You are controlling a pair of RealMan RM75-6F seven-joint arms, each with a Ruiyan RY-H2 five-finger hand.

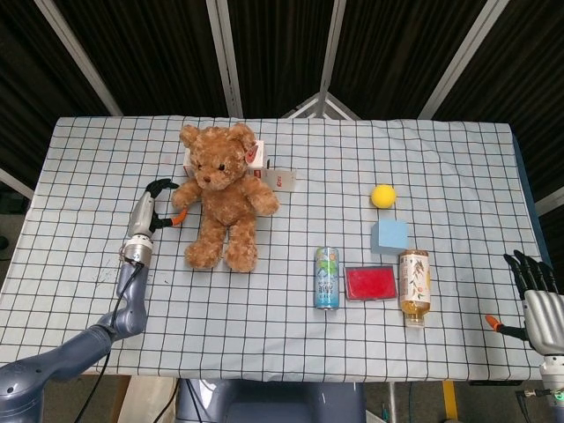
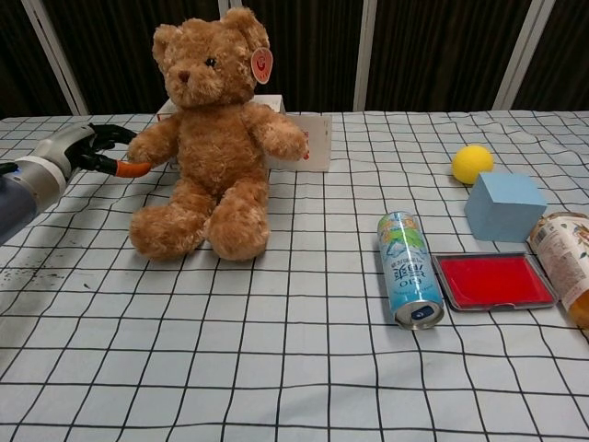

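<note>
A brown teddy bear [image 1: 225, 198] [image 2: 216, 147] sits upright on the checked tablecloth, left of centre. My left hand [image 1: 152, 207] [image 2: 87, 147] is just beside the bear's outstretched arm. Its dark fingers curve above the paw and its orange-tipped thumb lies below. The fingers are apart and I cannot see them grip the paw. My right hand [image 1: 536, 300] hangs past the table's near right corner with its fingers spread, holding nothing. The chest view does not show it.
A white and red box [image 1: 273, 176] [image 2: 313, 143] stands behind the bear. Right of centre lie a drinks can [image 1: 327, 278] [image 2: 409, 281], a red tin [image 1: 370, 282] [image 2: 492, 281], a tea bottle [image 1: 413, 284] [image 2: 561, 258], a blue block [image 1: 389, 234] [image 2: 504, 204] and a yellow ball [image 1: 382, 196] [image 2: 472, 163].
</note>
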